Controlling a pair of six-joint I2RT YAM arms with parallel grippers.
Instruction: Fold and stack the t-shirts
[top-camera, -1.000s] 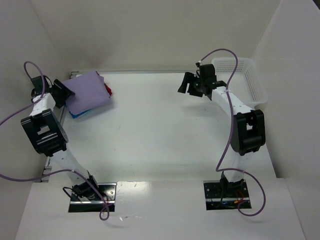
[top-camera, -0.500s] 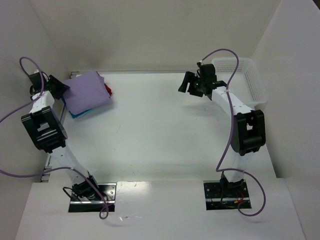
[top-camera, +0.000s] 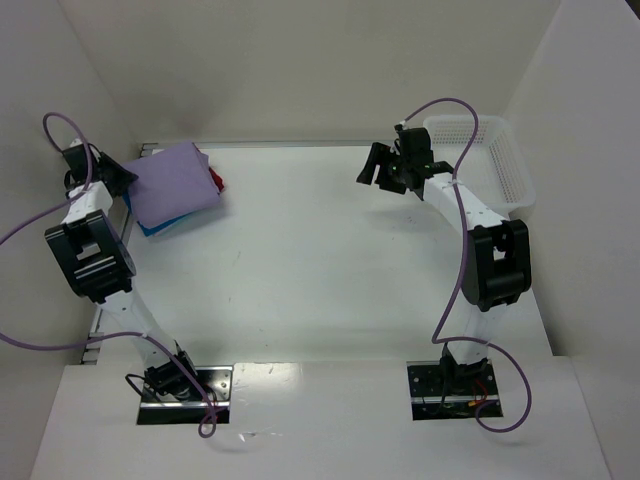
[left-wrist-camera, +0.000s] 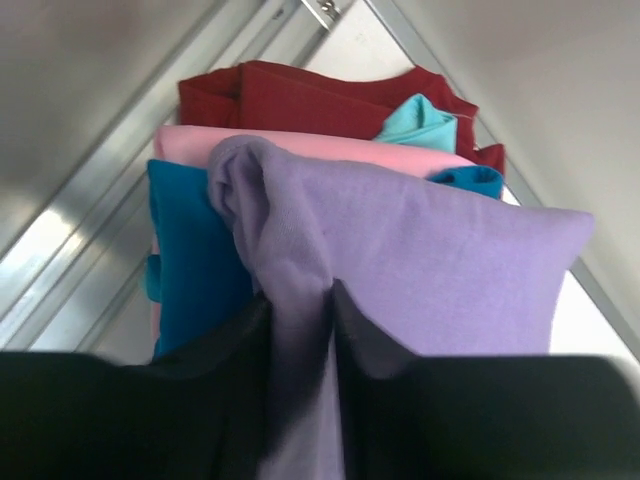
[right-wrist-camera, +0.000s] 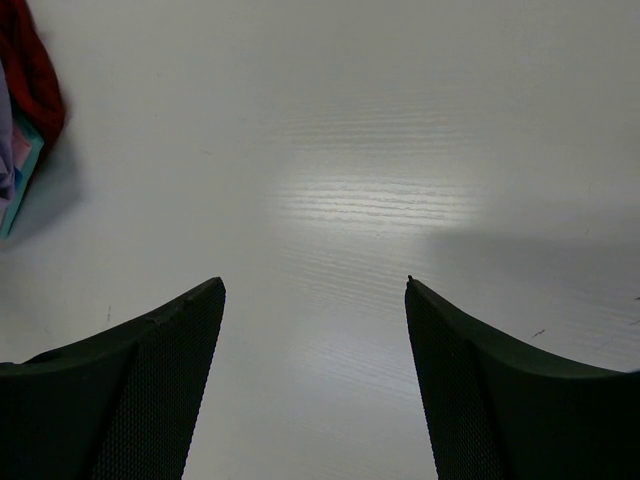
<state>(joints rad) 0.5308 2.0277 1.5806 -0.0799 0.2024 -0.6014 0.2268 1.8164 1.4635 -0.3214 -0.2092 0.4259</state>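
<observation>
Lavender t-shirt (left-wrist-camera: 430, 270): left jaws nearly closed, pinching a raised ridge of its cloth. The fabric fills the narrow gap and touches both fingers (left-wrist-camera: 378, 340). Rest of the shirt spreads ahead of the jaws and to their right, lying on top of the stack.

Under it, left of the jaws: blue t-shirt (left-wrist-camera: 195, 260), folded. Further ahead: pink t-shirt (left-wrist-camera: 300, 150), then red t-shirt (left-wrist-camera: 300, 100) at the far end, with a light teal bit of cloth (left-wrist-camera: 415, 122) poking up over it. Aluminium rail (left-wrist-camera: 90, 215) runs just left of the stack. The stack sits in the far left corner of the tabletop (top-camera: 320, 250).

Right jaws: wide open, nothing between them, gripping nothing, hanging over bare tabletop. In the right wrist view the stack edge shows only far off, ahead and to their left, well apart. White mesh basket (top-camera: 500, 165) sits behind the right jaws, near but not touching.
</observation>
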